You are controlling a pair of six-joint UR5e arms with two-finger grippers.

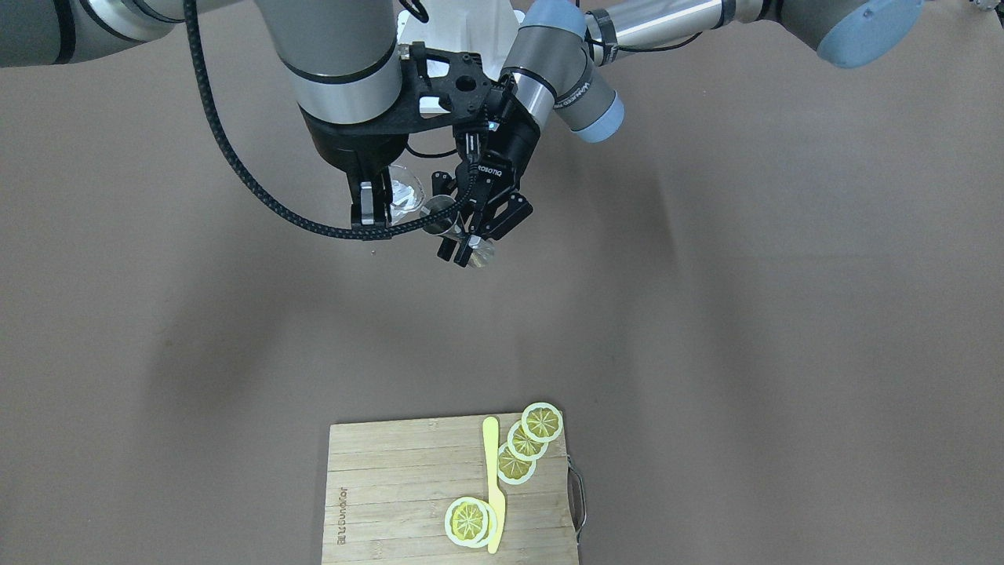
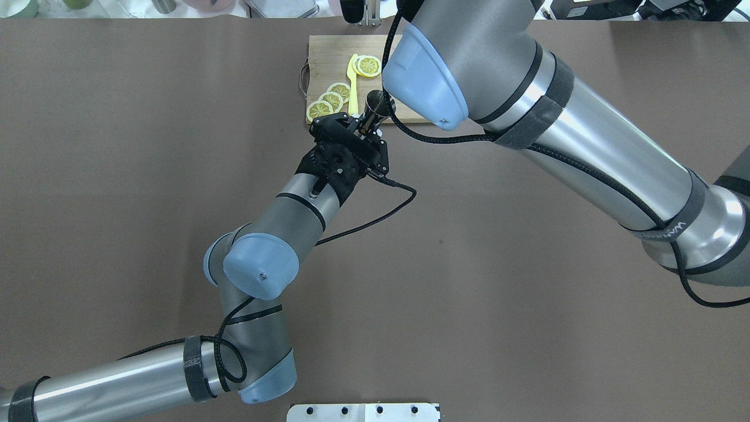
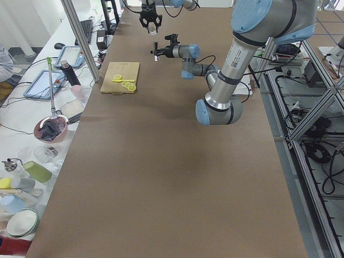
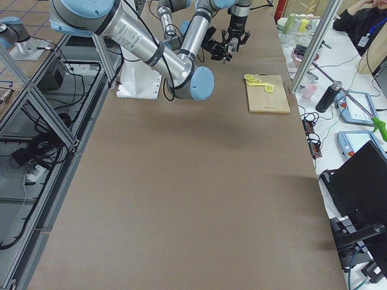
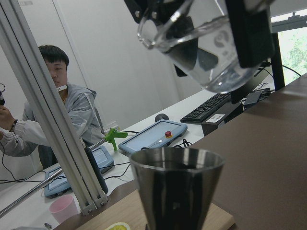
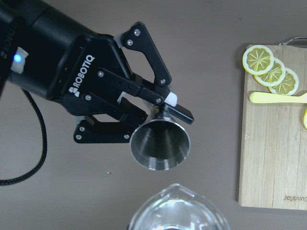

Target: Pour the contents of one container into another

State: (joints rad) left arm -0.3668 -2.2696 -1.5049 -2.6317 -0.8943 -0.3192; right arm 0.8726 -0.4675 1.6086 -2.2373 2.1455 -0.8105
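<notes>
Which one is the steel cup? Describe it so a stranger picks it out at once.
Beyond the wooden cutting board, above the brown table, the left gripper is shut on the steel cup, a small cone with its wide mouth up. It is opaque shiny metal, unlike the clear glass pitcher in the right gripper above it.

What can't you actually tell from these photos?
Right gripper: hidden under the right arm in the overhead view.
Glass jug: cut off by the right wrist view's bottom edge; any liquid inside is unclear.
Metal cup: too small in both side views.
</notes>
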